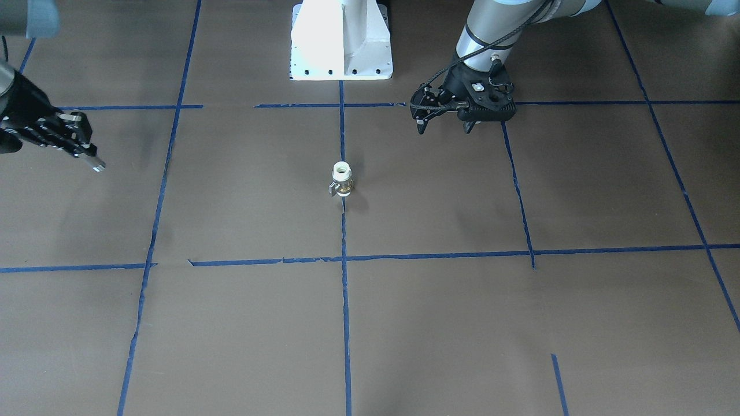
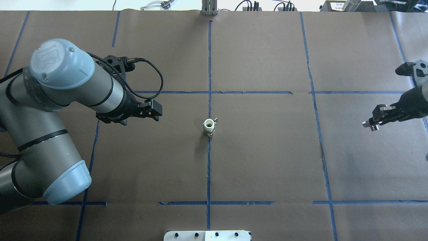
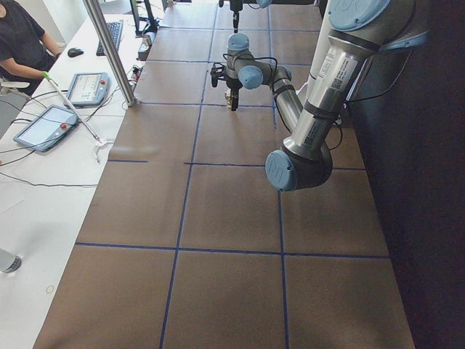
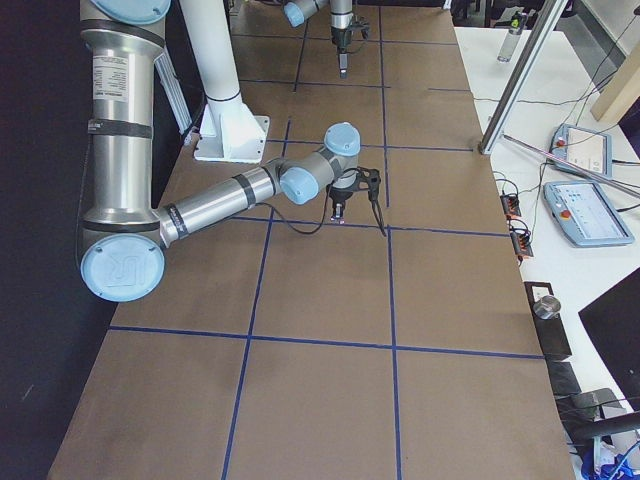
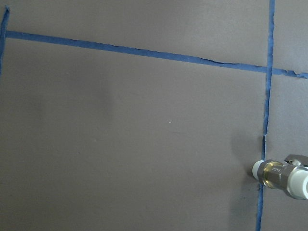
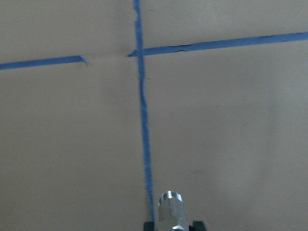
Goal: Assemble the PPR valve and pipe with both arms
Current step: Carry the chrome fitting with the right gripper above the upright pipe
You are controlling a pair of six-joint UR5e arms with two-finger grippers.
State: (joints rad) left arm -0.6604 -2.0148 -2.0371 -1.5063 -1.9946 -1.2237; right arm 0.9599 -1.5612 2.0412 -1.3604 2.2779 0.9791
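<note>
The PPR valve (image 1: 342,179) stands upright on the blue tape line at the table's middle, white end up and its lever to the side. It also shows in the overhead view (image 2: 209,127) and at the lower right of the left wrist view (image 5: 281,175). My left gripper (image 1: 444,128) hovers open and empty, some way to the valve's left in the overhead view (image 2: 156,113). My right gripper (image 1: 92,160) is far off on the other side, shut on the silver pipe (image 2: 367,124). The pipe's threaded end pokes out in the right wrist view (image 6: 172,211).
The white pedestal (image 1: 341,40) stands at the table's robot-side edge. Blue tape lines (image 2: 209,167) grid the brown table cover. Tablets (image 3: 51,123) and cables lie on the white side table, where a person (image 3: 22,43) sits.
</note>
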